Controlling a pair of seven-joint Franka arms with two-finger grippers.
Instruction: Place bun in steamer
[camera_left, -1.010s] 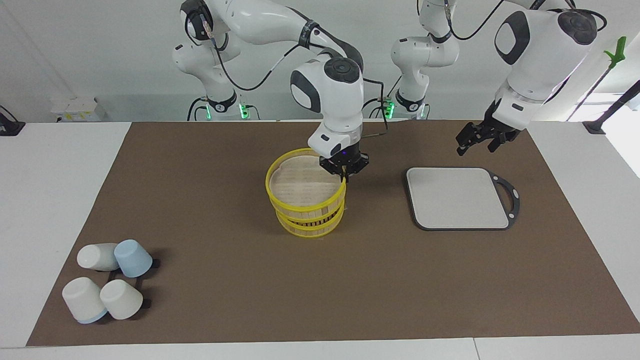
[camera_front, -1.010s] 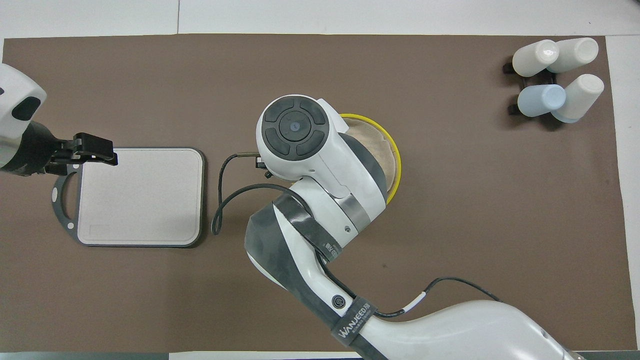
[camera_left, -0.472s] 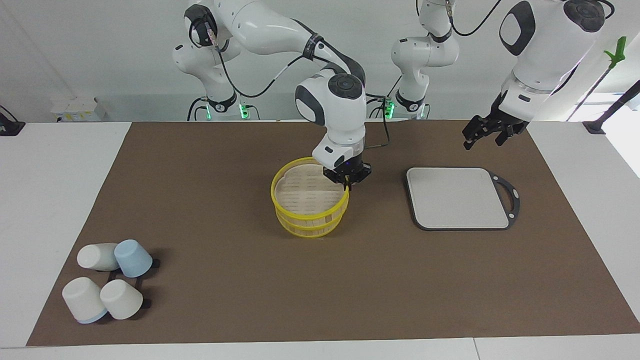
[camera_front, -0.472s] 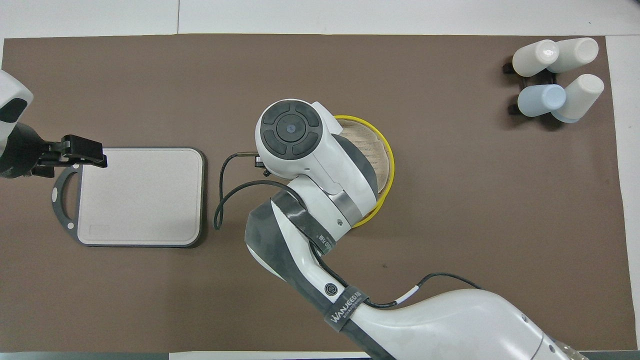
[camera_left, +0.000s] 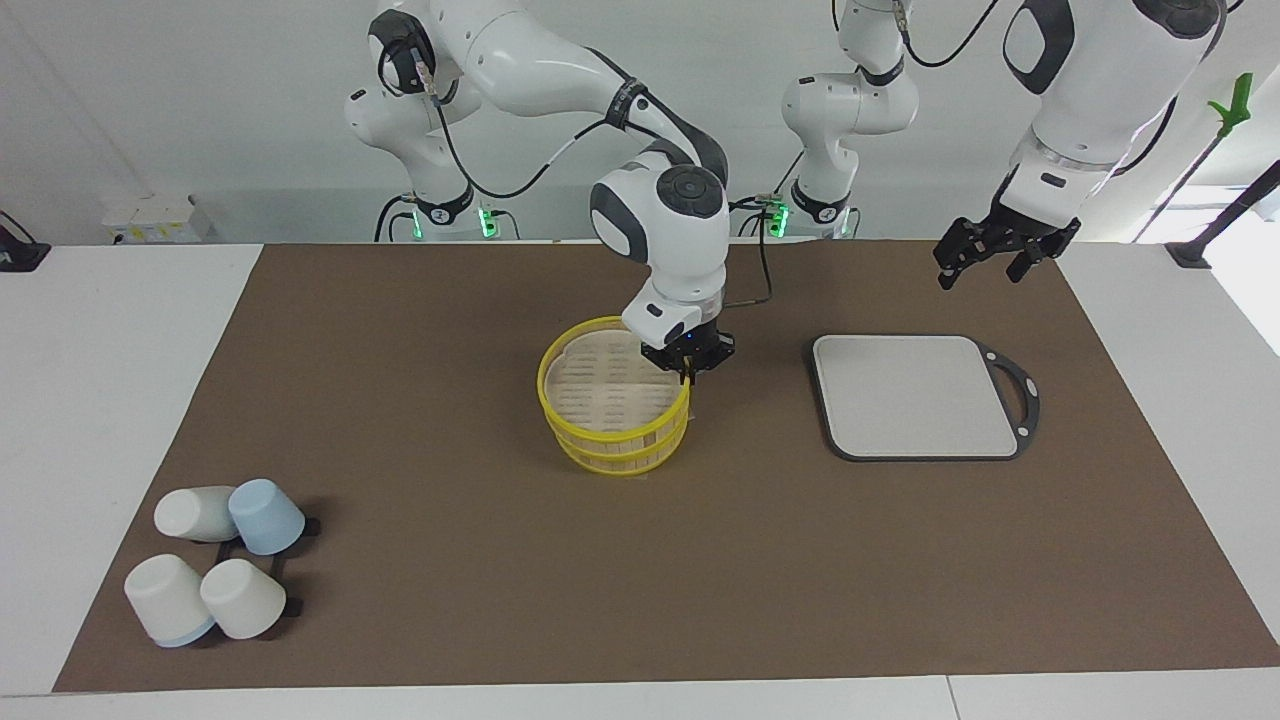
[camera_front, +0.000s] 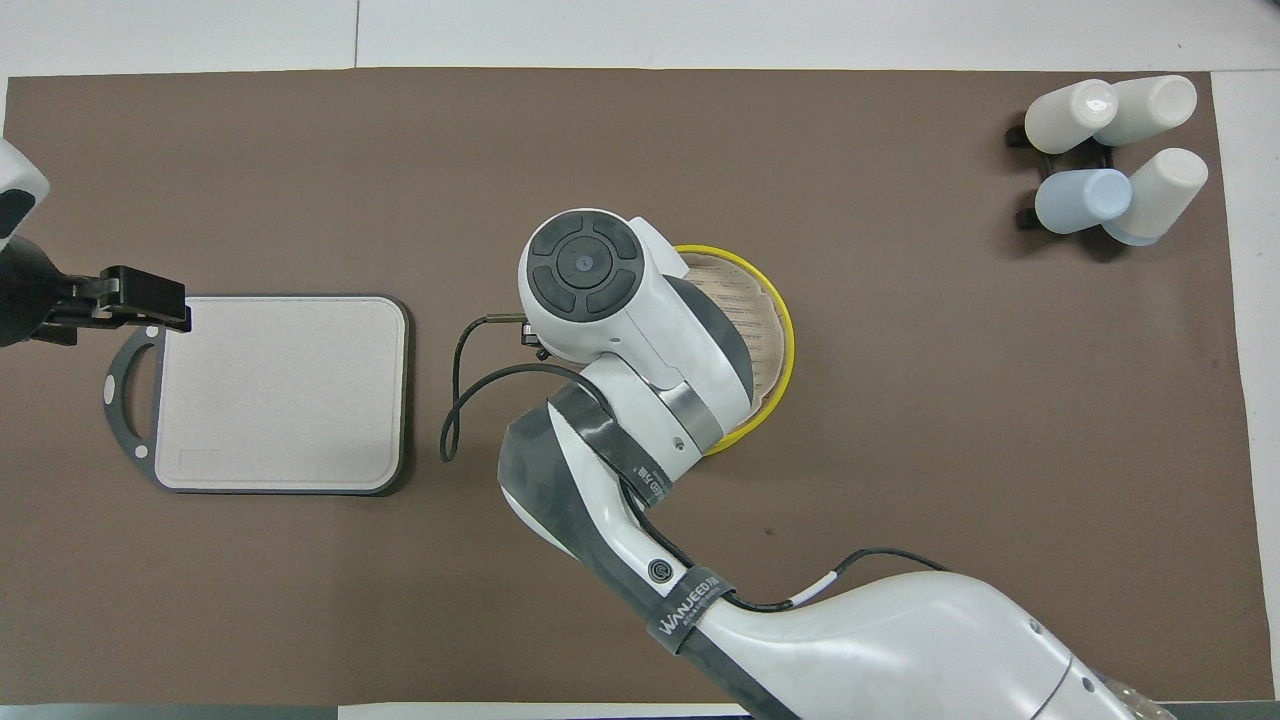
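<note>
The steamer (camera_left: 615, 440) is a round yellow-rimmed basket at the middle of the brown mat. Its pale-topped lid (camera_left: 600, 385) lies about level on top of it. My right gripper (camera_left: 688, 376) is shut on the lid's yellow rim, at the edge toward the left arm's end. In the overhead view the right arm's wrist covers that gripper and part of the steamer (camera_front: 775, 335). My left gripper (camera_left: 990, 262) hangs open and empty in the air over the mat beside the grey board, and its fingers (camera_front: 150, 300) also show in the overhead view. The bun is hidden.
A grey square board (camera_left: 915, 395) with a dark handle loop lies toward the left arm's end, also visible from overhead as the board (camera_front: 280, 390). Several upturned white and blue cups (camera_left: 215, 565) stand on a rack at the mat's corner toward the right arm's end, farthest from the robots.
My right gripper has brought the tilted, raised lid down and level onto the basket. The left gripper has risen and drifted away from the board toward the left arm's end.
</note>
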